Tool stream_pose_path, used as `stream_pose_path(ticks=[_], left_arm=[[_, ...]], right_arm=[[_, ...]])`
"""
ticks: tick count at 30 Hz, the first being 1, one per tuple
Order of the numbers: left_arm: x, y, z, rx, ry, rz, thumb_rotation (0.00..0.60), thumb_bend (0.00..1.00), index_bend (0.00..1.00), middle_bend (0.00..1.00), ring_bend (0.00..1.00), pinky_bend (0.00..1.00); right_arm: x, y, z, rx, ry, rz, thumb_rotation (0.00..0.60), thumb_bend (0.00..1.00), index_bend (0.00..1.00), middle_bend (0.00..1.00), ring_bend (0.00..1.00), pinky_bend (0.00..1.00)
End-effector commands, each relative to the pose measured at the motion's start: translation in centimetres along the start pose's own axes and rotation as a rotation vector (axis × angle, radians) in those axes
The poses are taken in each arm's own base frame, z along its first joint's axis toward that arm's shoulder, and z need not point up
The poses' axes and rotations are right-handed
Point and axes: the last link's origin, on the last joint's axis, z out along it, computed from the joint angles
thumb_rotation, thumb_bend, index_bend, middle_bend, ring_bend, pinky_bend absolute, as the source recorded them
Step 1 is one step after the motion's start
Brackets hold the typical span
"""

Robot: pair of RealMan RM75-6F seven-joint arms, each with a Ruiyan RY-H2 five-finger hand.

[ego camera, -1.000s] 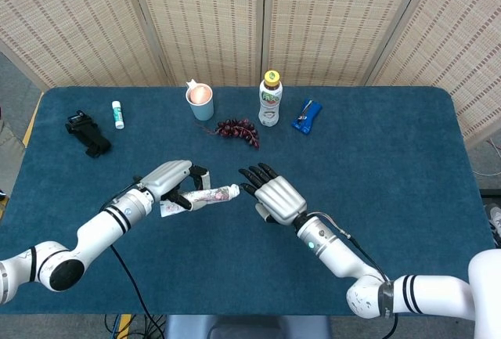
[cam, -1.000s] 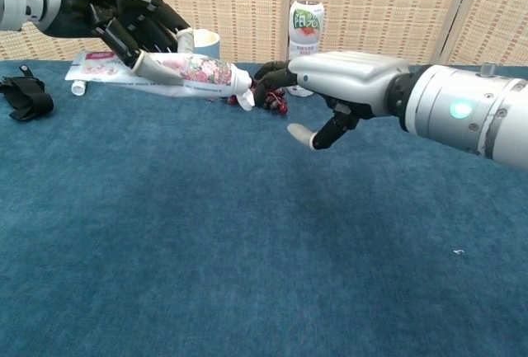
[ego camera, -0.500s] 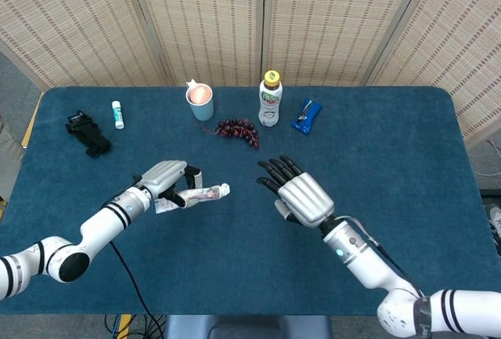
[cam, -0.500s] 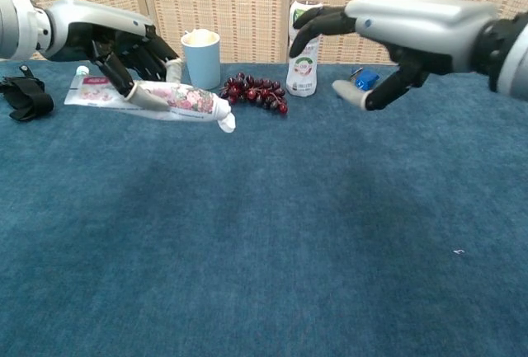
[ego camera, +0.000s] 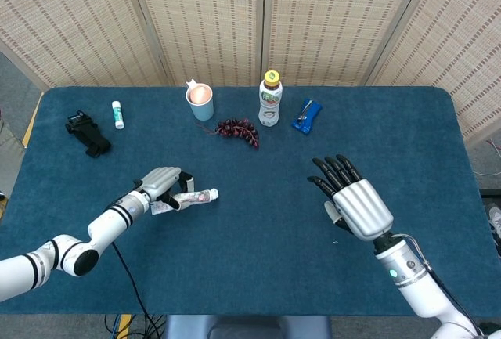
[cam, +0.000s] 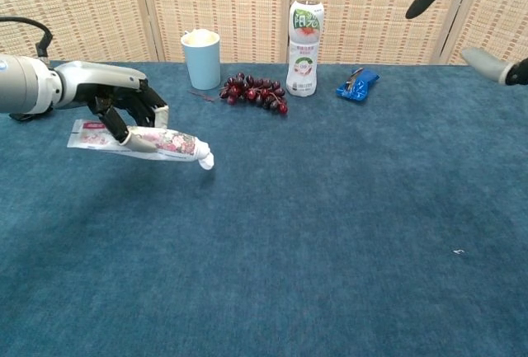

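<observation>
Tube [ego camera: 186,198] of cream/paste sits in left hand [ego camera: 162,184], fingers curled round its middle, cap end pointing toward centre, low over the blue worktop [ego camera: 258,237] w/ cap nearly touching cloth. Right hand [ego camera: 356,202] is raised off to the right, fingers spread, holding nothing. Judgement: tube about set down; letting go of it not yet done.
</observation>
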Motion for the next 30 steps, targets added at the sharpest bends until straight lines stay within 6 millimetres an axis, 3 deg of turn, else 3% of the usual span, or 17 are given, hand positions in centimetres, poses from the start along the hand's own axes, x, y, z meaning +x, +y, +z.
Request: stream_pose_path(ticks=[1, 4, 12, 18, 23, 30], left_arm=[[-0.9, -0.7, 0.4, 0.007, -0.012, -0.022, 0.600, 0.44, 0.51, 0.61, 0.35, 0.19], [-1.1, -1.2, 0.5, 0.008, -0.007, -0.047, 0.600, 0.44, 0.48, 0.57, 0.31, 0.17], [-0.8, -2.3, 0.1, 0.005, -0.002, -0.057, 0.587, 0.44, 0.30, 0.34, 0.15, 0.13], [0.7, -2.2, -1.3, -0.026, 0.056, -0.091, 0.589, 0.44, 0.23, 0.26, 0.12, 0.13], [2.0, -3.1, -4.7, -0.038, 0.182, -0.083, 0.596, 0.44, 0.23, 0.25, 0.12, 0.13], [0.4, -5.8, -11.7, 0.055, 0.347, -0.022, 0.600, 0.43, 0.23, 0.25, 0.12, 0.13]], right_arm=[[0.1, 0.2, -0.9, -0.011, 0.005, -0.002, 0.600, 0.46, 0.23, 0.06, 0.00, 0.00], [0.2, 0.7, -1.5, -0.033, 0.006, -0.007, 0.600, 0.46, 0.23, 0.06, 0.00, 0.00], [0.6, 1.5, -2.5, -0.076, 0.020, -0.017, 0.600, 0.46, 0.23, 0.06, 0.00, 0.00], [1.3, 2.6, -3.3, -0.123, 0.040, -0.028, 0.600, 0.46, 0.23, 0.06, 0.00, 0.00], [1.4, 4.7, -4.7, -0.211, 0.004, -0.047, 0.600, 0.47, 0.17, 0.06, 0.00, 0.00], [0.9, 7.7, -7.4, -0.344, -0.059, -0.063, 0.600, 0.46, 0.09, 0.06, 0.00, 0.00]])
